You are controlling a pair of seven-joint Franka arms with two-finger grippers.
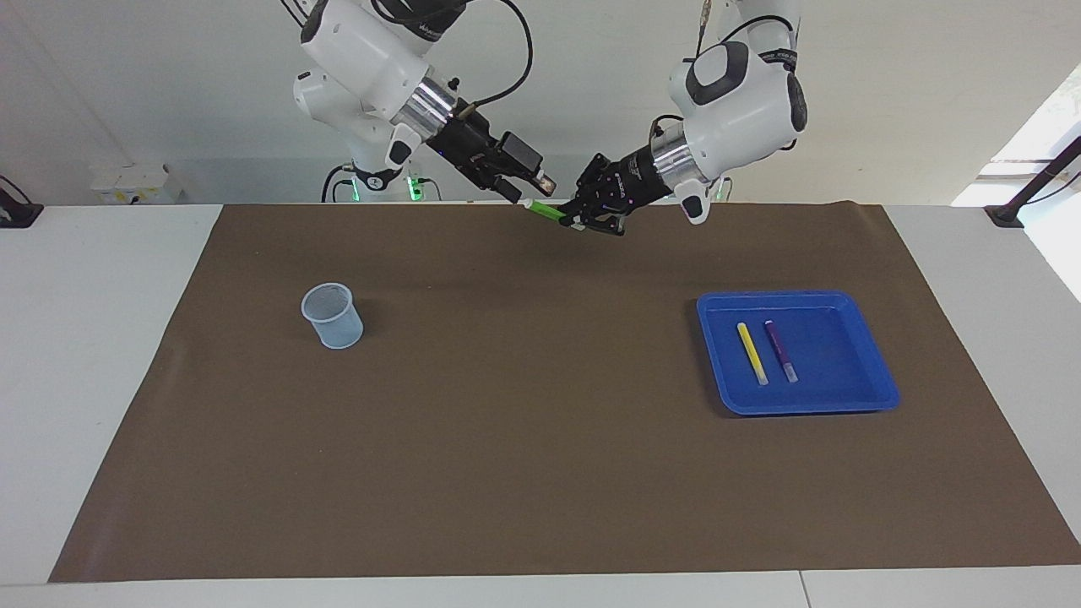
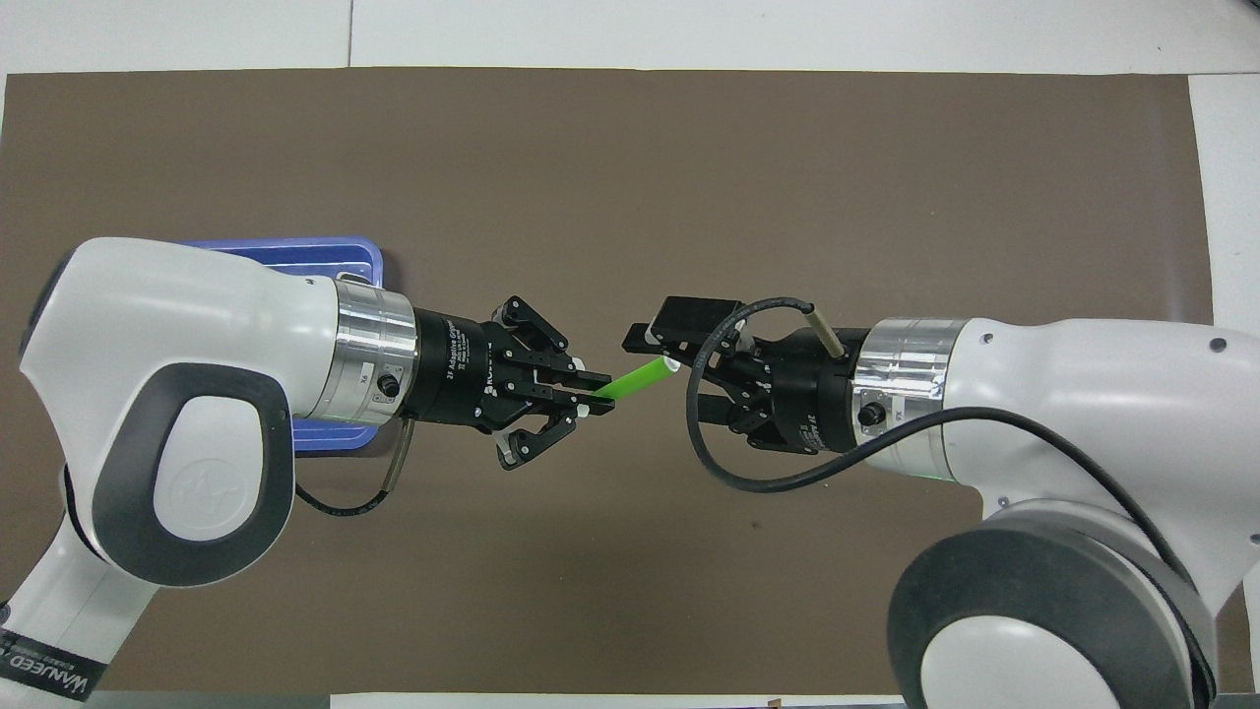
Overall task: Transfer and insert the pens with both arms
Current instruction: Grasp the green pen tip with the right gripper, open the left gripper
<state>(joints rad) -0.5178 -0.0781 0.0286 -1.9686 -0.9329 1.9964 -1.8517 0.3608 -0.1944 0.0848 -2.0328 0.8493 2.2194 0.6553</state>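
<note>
My left gripper [image 1: 577, 221] is shut on the green pen [image 1: 545, 212] and holds it tilted in the air over the middle of the mat; it also shows in the overhead view [image 2: 591, 397] with the green pen [image 2: 632, 379]. The pen's pale cap end points at my right gripper [image 1: 532, 191], which is open, with the cap tip at the mouth of its jaws [image 2: 661, 374]. The yellow pen [image 1: 752, 353] and the purple pen [image 1: 781, 350] lie side by side in the blue tray [image 1: 853, 400].
A clear plastic cup [image 1: 334, 315] stands upright on the brown mat [image 1: 524, 439] toward the right arm's end. The blue tray sits toward the left arm's end; in the overhead view the tray [image 2: 295, 252] is mostly covered by the left arm.
</note>
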